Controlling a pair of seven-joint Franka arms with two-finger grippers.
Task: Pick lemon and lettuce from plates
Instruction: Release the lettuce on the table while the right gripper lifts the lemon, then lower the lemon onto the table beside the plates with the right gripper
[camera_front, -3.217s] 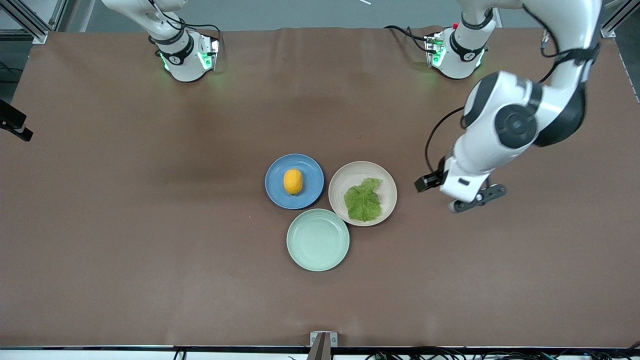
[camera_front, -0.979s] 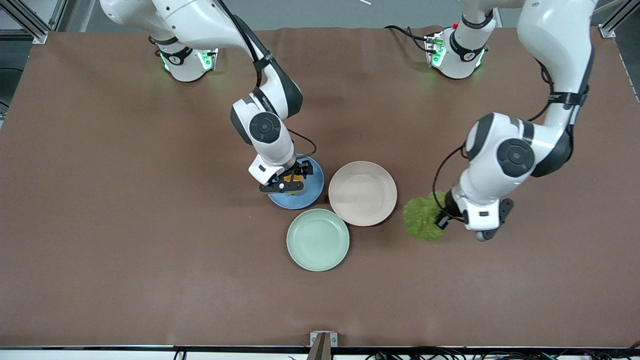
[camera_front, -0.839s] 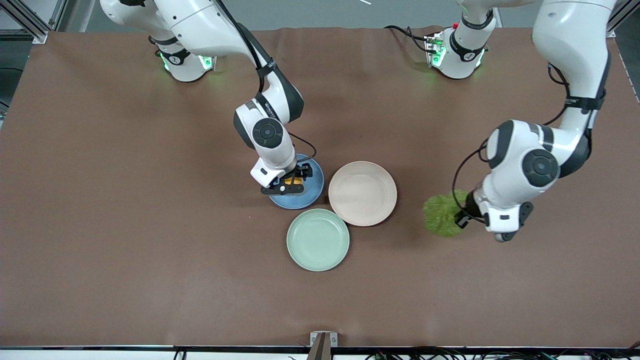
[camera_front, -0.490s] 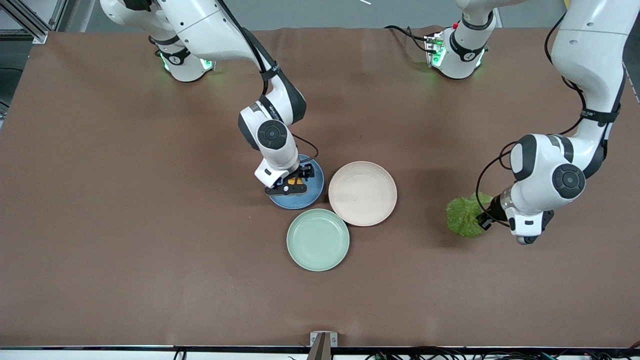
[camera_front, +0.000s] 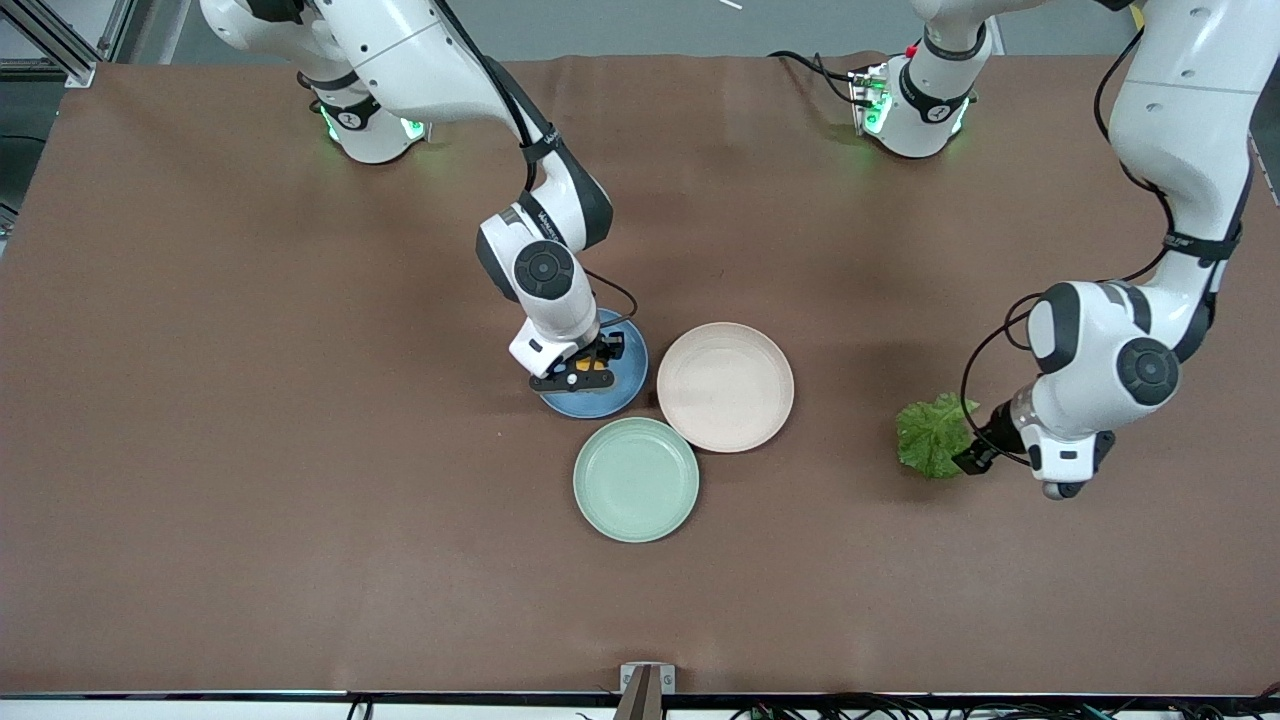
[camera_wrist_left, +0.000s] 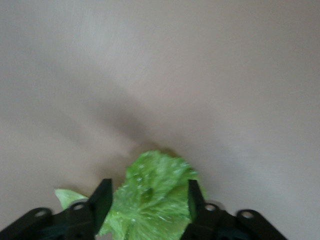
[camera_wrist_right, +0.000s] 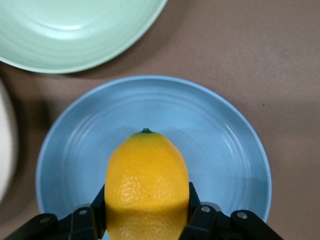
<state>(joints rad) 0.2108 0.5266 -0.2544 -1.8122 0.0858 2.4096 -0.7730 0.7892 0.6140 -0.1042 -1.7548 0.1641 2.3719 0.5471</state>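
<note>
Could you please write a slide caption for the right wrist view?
Right gripper closed on the lemon above the blue plate, mint-green plate nearby.

Glossy, dimpled lemon (camera_wrist_right: 146, 186) skin between black fingers; smooth, faintly ringed blue plate (camera_wrist_right: 220, 145) below; crinkled lettuce (camera_wrist_left: 150, 200).

White arms, black joints, cables.

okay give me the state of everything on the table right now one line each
lemon: gripped over the blue plate.
lettuce: being let go over bare table.
blue plate: under the lemon.
beige-pink plate: empty.
mint-green plate: empty.
right gripper: shut on lemon.
left gripper: opening, letting go of lettuce.
</note>
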